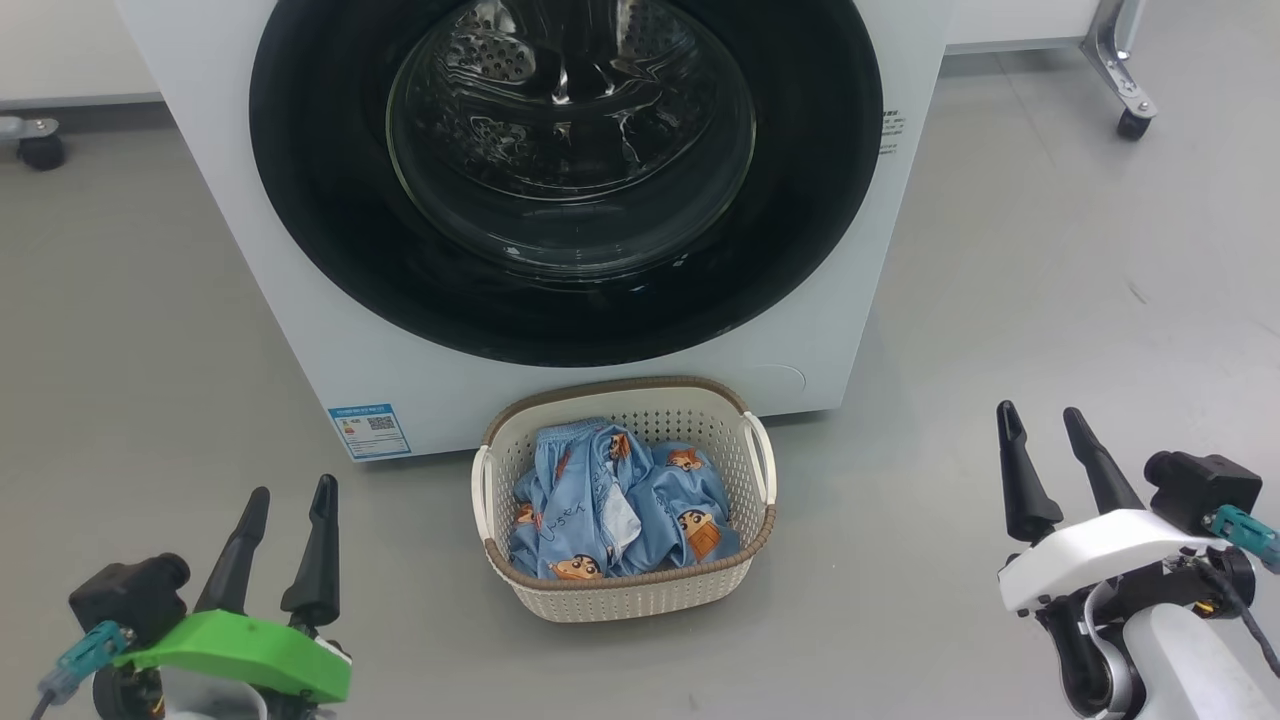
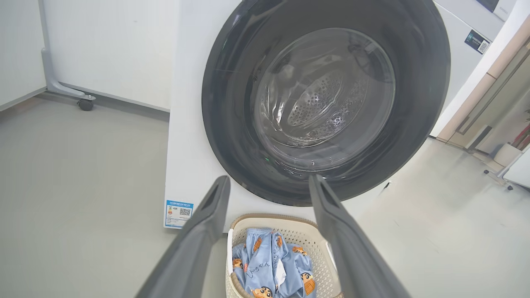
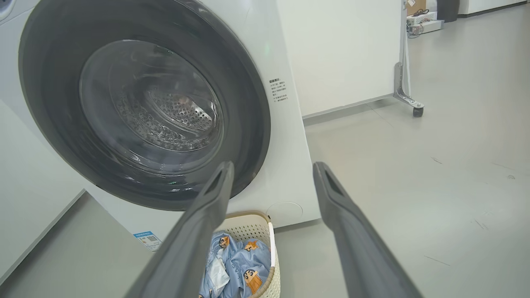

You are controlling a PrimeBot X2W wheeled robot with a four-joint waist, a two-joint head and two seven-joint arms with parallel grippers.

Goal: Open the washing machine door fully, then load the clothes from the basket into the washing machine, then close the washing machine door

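**A:** How do the pincers stand?

**B:** The left gripper [image 1: 293, 488], at the lower left of the head view, has its two dark fingers spread apart and grips nothing. The right gripper [image 1: 1038, 412], at the lower right, is spread the same way.

**A:** What lies nearest them?

**B:** The basket [image 1: 640, 597] sits between them at bottom centre on the grey floor [image 1: 150, 350], apart from both. The clothes [image 1: 620, 500] lie crumpled inside it.

**A:** And beyond that?

**B:** The washing machine [image 1: 300, 330] stands just behind the basket, at upper centre. The washing machine door [image 1: 320, 200] is slightly ajar. The drum [image 1: 490, 60] shows through the glass.
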